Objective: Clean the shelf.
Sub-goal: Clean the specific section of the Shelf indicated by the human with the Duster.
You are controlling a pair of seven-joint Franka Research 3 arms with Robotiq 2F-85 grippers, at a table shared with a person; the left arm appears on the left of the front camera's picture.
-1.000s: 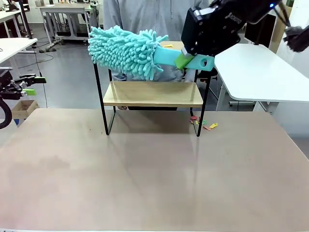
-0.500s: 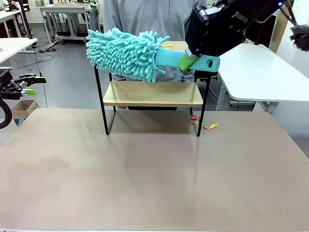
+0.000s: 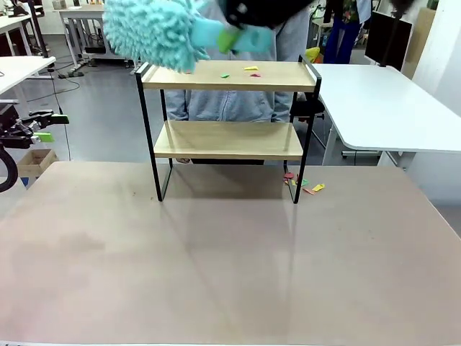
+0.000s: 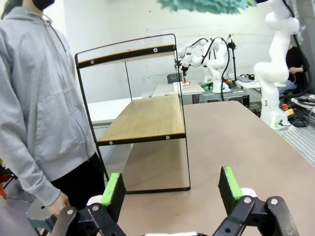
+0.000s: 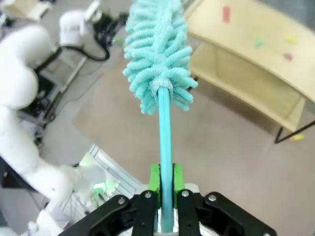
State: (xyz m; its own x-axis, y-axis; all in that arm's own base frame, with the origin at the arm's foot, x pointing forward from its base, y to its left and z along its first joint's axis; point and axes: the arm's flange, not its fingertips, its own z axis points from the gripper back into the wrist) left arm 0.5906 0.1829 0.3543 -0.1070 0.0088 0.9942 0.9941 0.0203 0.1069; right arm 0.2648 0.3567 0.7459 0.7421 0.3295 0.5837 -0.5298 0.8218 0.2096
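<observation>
Smooth brown desk; the wood-and-black-wire shelf stands at its far edge. The shaggy teal duster has swung up-left off the top board, right tool clamping its slim handle. Left tool gapes wide. Tiny coloured scraps now show.

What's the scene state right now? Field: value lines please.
right gripper: shut on the duster by its handle
duster: teal fluffy head, held in the air over the left end of the shelf, clear of it
top board: coloured scraps near the middle
lower board: bare
left gripper: open, holding nothing, off to the shelf's side
table: more scraps beside the shelf's right legs
person: standing behind the shelf
</observation>
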